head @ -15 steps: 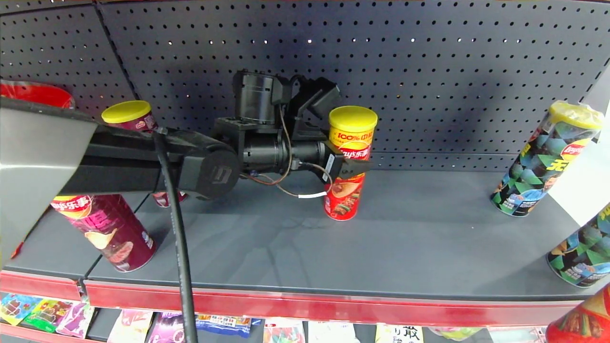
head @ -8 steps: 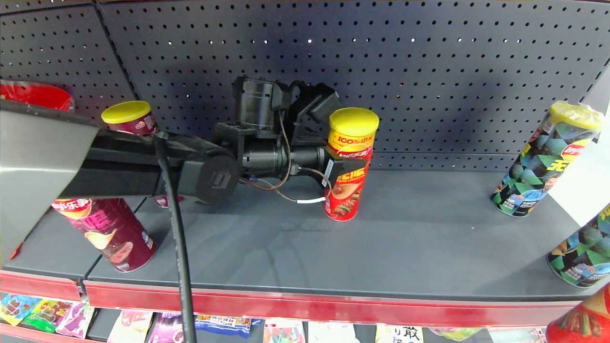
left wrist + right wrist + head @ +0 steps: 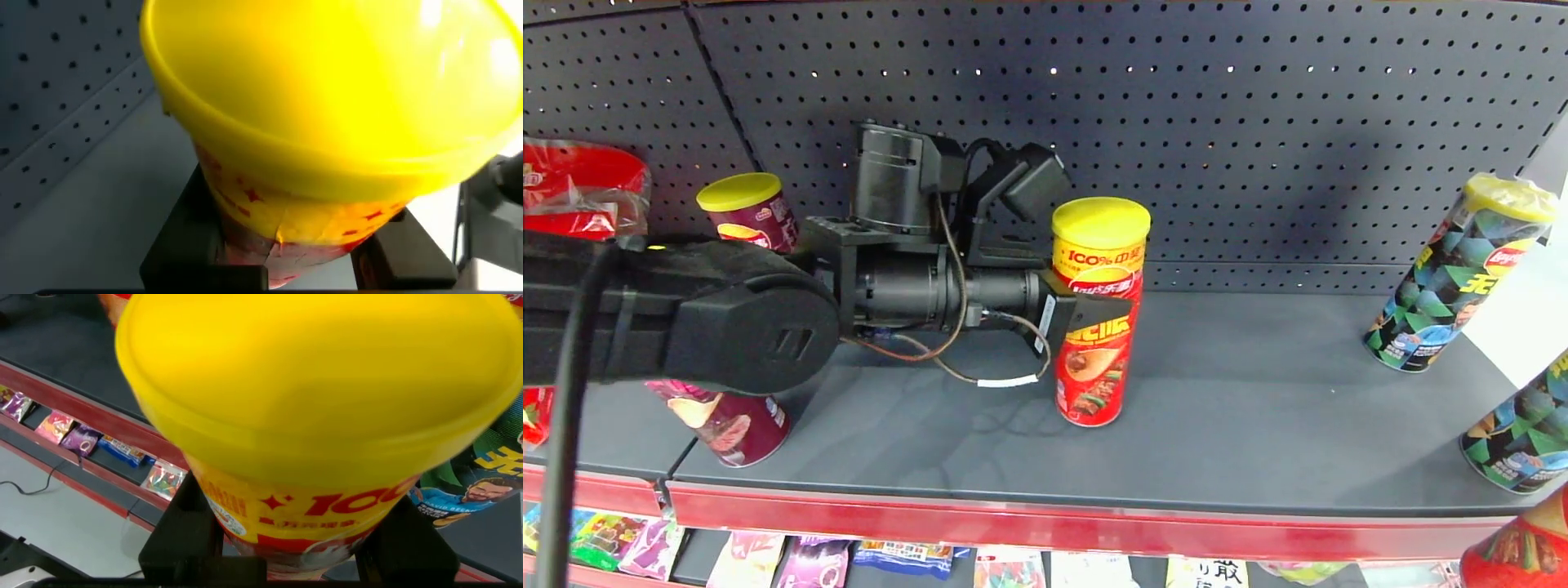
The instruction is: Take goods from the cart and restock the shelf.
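Observation:
A red chip can (image 3: 1097, 327) with a yellow lid stands upright near the middle of the grey shelf (image 3: 1258, 408). My left gripper (image 3: 1107, 314) comes in from the left and is shut on the can's middle. In the left wrist view the yellow lid (image 3: 343, 82) is close up, and the dark fingers (image 3: 192, 237) of the left gripper (image 3: 298, 253) press the can's sides. My right gripper (image 3: 294, 547) is shut on a second red chip can (image 3: 319, 416) with a yellow lid, held in front of the shelf edge. That second can (image 3: 1519, 551) peeks in at the bottom right corner of the head view.
Two maroon cans (image 3: 747, 208) (image 3: 727, 420) and a red bag (image 3: 580, 184) stand at the shelf's left. Two green patterned cans (image 3: 1462, 269) (image 3: 1515, 433) stand at its right. A pegboard wall (image 3: 1176, 122) closes the back. A red lip (image 3: 1054, 523) runs along the front, with snack packs (image 3: 907, 559) below.
My left arm has drawn back toward the shelf front and slightly left, carrying the red chip can with it. The can now stands nearer the front.

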